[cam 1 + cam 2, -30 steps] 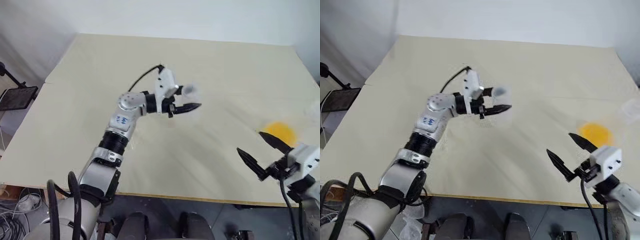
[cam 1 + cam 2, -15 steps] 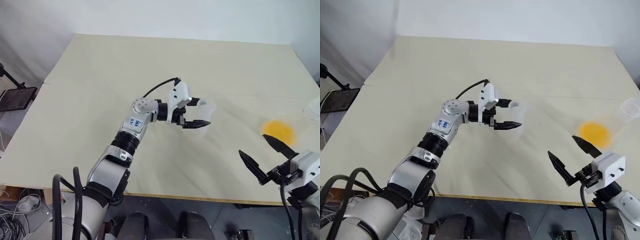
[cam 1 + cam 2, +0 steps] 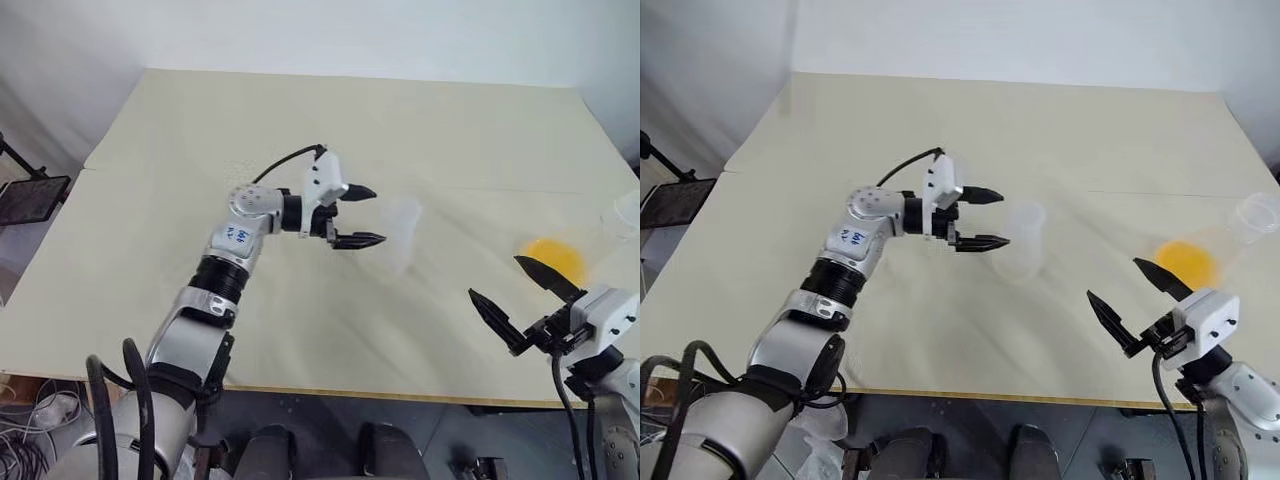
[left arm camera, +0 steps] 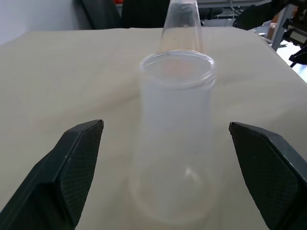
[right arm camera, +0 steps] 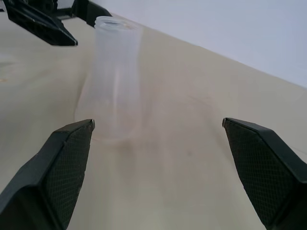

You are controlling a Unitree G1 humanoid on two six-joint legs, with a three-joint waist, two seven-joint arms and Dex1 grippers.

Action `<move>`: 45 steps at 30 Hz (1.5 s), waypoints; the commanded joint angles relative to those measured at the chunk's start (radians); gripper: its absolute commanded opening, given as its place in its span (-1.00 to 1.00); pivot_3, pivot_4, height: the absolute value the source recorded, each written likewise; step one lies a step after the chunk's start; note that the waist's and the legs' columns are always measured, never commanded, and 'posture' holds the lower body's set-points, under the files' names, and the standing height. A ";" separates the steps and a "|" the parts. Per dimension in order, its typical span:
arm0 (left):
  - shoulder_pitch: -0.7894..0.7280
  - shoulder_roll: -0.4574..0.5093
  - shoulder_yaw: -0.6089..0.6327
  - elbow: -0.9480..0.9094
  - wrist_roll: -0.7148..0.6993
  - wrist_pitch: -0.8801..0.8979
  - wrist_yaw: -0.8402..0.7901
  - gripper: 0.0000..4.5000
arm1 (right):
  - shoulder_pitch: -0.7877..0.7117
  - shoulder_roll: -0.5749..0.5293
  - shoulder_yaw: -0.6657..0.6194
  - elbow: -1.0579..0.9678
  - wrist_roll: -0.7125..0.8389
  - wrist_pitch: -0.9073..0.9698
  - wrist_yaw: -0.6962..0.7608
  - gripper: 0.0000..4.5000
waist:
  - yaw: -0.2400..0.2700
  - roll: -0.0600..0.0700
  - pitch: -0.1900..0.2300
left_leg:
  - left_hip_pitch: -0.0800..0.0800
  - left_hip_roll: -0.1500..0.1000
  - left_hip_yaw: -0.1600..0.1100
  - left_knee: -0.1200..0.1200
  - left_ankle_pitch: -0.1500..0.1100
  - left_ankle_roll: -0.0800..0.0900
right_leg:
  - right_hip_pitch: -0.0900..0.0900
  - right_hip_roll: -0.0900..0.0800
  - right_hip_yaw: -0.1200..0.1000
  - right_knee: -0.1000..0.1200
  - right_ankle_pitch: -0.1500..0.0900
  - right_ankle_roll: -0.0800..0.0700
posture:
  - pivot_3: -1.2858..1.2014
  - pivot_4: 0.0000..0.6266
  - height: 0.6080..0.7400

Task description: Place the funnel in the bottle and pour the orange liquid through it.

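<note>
Small clear conical narrow-necked bottle stands free mid-desk, left pincer released just beside it, right pincer spread near the vessel of orange liquid; risk: light bottle tips if a fingertip clips it

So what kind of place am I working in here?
Probably a lab or test room: a plain cream table bearing clear lab glassware, namely the bottle and a flask of orange liquid, against bare white walls.
</note>
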 commanded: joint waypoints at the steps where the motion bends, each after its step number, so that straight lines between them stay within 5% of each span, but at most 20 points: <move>1: 0.023 0.036 0.074 -0.101 -0.066 -0.024 -0.009 0.98 | -0.038 -0.016 0.022 0.018 0.008 -0.009 0.022 1.00 | 0.000 0.000 0.000 | 0.000 0.000 0.000 0.000 0.000 0.000 | 0.000 0.000 0.000 0.000 0.000 0.000 | 0.03 -0.52 1.00; 12: 0.561 0.329 0.386 -0.585 -0.222 0.077 0.082 0.98 | -0.216 -0.080 0.214 0.054 0.011 0.031 0.171 1.00 | -0.028 0.001 0.000 | 0.001 0.002 -0.009 0.001 0.000 0.000 | -0.002 0.000 0.000 0.005 0.000 0.000 | 0.03 -0.52 1.00; 22: 1.169 0.340 0.778 -0.827 -0.341 0.192 0.269 0.98 | -0.326 -0.098 0.306 0.083 0.003 0.065 0.246 1.00 | -0.029 0.000 -0.001 | 0.002 0.001 -0.010 0.001 0.000 0.000 | -0.001 -0.002 0.004 0.004 0.000 0.000 | 0.03 -0.52 1.00; 32: 1.346 0.290 0.639 -1.082 -0.377 0.262 0.313 0.98 | -0.353 -0.090 0.314 0.111 0.001 0.062 0.258 1.00 | 0.000 -0.001 -0.001 | 0.009 0.002 -0.011 0.000 -0.001 0.000 | 0.009 -0.001 0.007 -0.001 0.000 0.000 | 0.03 -0.52 1.00; 45: 1.058 0.170 0.300 -1.009 -0.226 0.299 0.532 0.98 | -0.304 -0.085 0.307 0.062 0.000 0.070 0.206 1.00 | -0.003 0.000 -0.001 | 0.011 0.001 -0.008 -0.001 -0.001 0.000 | 0.009 0.000 0.008 -0.001 0.000 0.000 | 0.03 -0.52 1.00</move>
